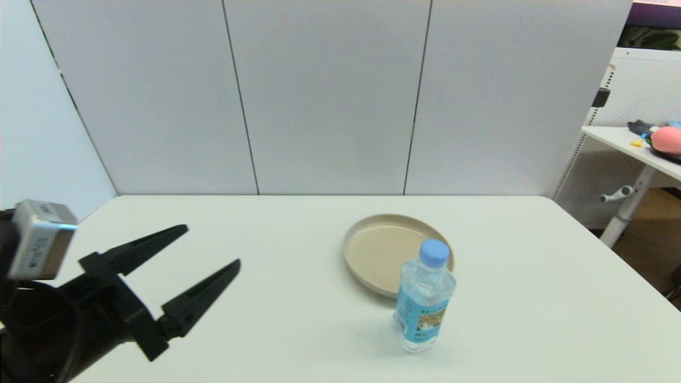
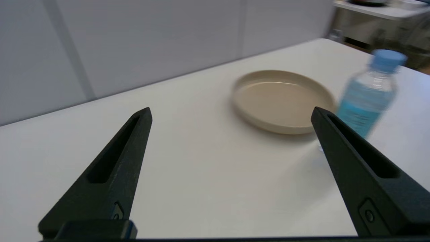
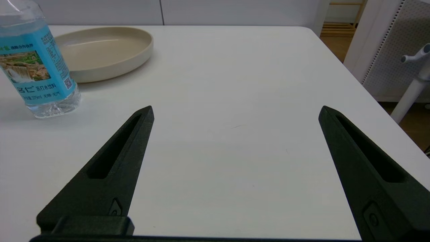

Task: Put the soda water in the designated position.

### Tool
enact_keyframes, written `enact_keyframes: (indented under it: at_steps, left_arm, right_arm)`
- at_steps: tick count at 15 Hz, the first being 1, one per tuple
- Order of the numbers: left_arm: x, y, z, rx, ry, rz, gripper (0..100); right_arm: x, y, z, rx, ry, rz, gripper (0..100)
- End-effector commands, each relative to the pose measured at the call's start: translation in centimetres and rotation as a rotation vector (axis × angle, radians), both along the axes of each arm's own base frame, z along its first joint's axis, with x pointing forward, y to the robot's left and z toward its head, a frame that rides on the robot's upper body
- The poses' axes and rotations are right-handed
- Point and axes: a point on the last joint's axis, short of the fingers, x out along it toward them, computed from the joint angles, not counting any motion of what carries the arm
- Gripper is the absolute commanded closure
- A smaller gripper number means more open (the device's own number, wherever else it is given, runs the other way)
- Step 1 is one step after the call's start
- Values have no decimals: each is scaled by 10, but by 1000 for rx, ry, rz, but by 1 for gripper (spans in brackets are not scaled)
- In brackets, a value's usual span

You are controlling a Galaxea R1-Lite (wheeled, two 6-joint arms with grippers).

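The soda water (image 1: 424, 298) is a small clear bottle with a light-blue cap and sky-blue label. It stands upright on the white table, just in front of a beige plate (image 1: 372, 250). My left gripper (image 1: 212, 246) hovers open over the table's left side, well left of the bottle, with nothing between its fingers. From the left wrist view the plate (image 2: 282, 101) and the bottle (image 2: 368, 94) lie ahead. My right gripper (image 3: 235, 112) is open and empty above the table, out of the head view; its wrist view shows the bottle (image 3: 35, 74) and plate (image 3: 100, 50) off to one side.
Grey wall panels (image 1: 330, 96) close off the table's far edge. A second white table (image 1: 636, 143) with a pink object stands to the right, beyond the table's right edge. The floor shows there.
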Motion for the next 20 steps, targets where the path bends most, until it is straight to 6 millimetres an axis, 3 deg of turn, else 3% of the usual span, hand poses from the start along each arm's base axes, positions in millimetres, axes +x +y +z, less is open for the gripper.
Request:
enact_keyframes:
  at_steps: [1,7,11,14,18,20]
  left_arm:
    - [-54,54,0,-7,-80,269,0]
    - [-85,70,-21,76,-125,457,0]
    - [-108,69,-49,85,-100,471,0]
    - [-126,70,-80,85,-79,472,0]
    - [-136,72,-105,99,-7,567,0]
    - [-136,72,-104,84,-7,570,0]
  right_arm:
    - [0,0,0,0,0,-1,0]
    - [0,0,0,0,1,1,0]
    - [0,0,0,0,1,1,0]
    - [0,0,0,0,1,1,0]
    - [0,0,0,0,1,1,0]
    - [0,0,0,0,0,1,0]
